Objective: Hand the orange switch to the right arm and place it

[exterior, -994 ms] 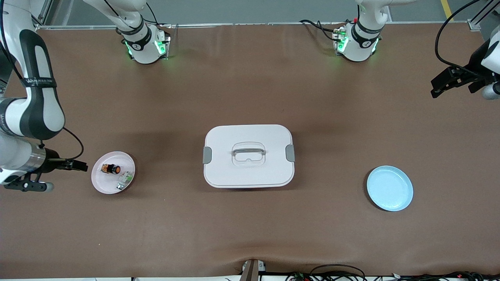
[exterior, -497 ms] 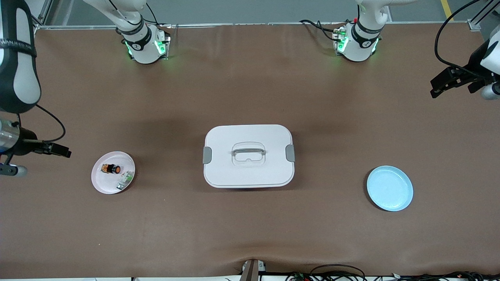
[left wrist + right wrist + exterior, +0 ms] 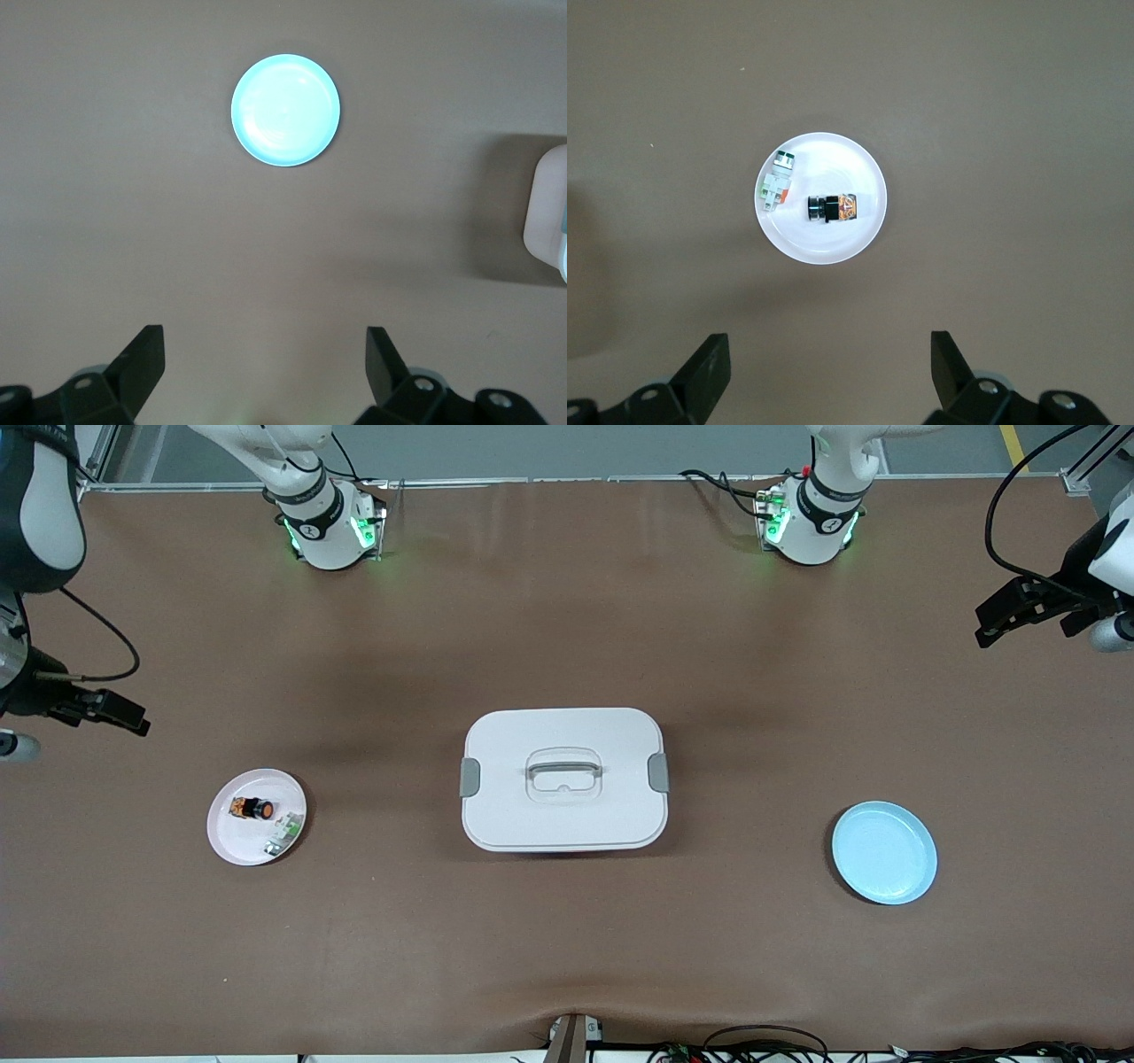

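The orange switch point(image 3: 251, 808) lies on its side on a small pale pink plate point(image 3: 232, 836) toward the right arm's end of the table. In the right wrist view the switch point(image 3: 833, 207) rests near the middle of that plate point(image 3: 824, 244). My right gripper point(image 3: 131, 721) hangs open and empty over bare table beside the plate, well apart from it; its fingers point(image 3: 713, 354) frame nothing. My left gripper point(image 3: 989, 631) waits open and empty over the left arm's end of the table, and in its wrist view the left gripper point(image 3: 264, 341) holds nothing.
A small white-and-green part point(image 3: 283, 833) shares the pink plate. A white lidded box point(image 3: 564, 779) with a handle stands mid-table. A light blue plate point(image 3: 884, 852), also seen as the blue plate point(image 3: 285, 110), lies empty toward the left arm's end.
My right gripper has drawn away from the pink plate, out toward the table's end and the robots' bases. The switch, plates and left arm have stayed put.
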Available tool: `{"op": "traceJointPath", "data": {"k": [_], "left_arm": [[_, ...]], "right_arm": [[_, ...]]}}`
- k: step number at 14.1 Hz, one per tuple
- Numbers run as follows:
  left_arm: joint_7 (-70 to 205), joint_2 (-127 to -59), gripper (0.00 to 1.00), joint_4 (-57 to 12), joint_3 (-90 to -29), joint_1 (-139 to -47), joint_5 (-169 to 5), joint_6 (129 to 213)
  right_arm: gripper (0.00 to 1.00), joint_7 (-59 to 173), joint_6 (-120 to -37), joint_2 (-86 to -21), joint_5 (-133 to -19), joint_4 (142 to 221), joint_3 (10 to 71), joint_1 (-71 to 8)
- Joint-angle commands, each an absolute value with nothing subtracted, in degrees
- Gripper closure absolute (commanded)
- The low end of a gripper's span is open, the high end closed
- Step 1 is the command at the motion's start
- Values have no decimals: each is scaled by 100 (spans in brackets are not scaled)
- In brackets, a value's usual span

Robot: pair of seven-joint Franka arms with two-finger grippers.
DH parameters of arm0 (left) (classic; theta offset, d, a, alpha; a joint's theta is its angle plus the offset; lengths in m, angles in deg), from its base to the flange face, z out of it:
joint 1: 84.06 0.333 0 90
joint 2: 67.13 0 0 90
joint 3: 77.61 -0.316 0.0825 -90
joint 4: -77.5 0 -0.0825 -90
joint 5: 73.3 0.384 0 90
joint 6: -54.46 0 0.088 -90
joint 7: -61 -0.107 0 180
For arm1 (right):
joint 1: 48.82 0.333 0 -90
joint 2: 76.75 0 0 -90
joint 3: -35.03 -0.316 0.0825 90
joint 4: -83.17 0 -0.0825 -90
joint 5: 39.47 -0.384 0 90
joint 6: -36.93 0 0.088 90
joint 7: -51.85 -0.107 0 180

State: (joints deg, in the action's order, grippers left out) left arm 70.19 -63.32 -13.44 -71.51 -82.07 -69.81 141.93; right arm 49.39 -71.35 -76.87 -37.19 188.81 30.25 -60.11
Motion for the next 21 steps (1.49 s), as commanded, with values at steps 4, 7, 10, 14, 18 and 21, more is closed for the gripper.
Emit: {"op": "traceJointPath", "data": {"k": [4,7,10,14,18,21], "left_arm": [[6926,-6291,0,-1320,-7181,-8248,-7057,14147],[6943,-6291,0,-1329,-7180,-8248,-7057,14156],[6943,-6300,0,-1329,-7181,-8248,-7057,14156],[6935,-6370,0,-1320,-7189,-8239,-7057,14165],[6917,-6379,0,-1276,-7189,-8231,-7057,14165],[6917,-6379,0,-1250,-7189,-8222,-7066,14200]], "right_arm": [[0,4843,-8041,-8510,-3780,20208,3029,-5893],[0,4843,-8023,-8492,-3771,20086,3038,-5893],[0,4825,-7647,-8474,-3771,19709,3203,-5578],[0,4842,-7171,-8325,-3919,19137,3617,-5286],[0,4860,-6785,-8150,-4245,18576,3626,-5453],[0,4912,-6109,-7833,-4202,17767,3626,-5462]]}}
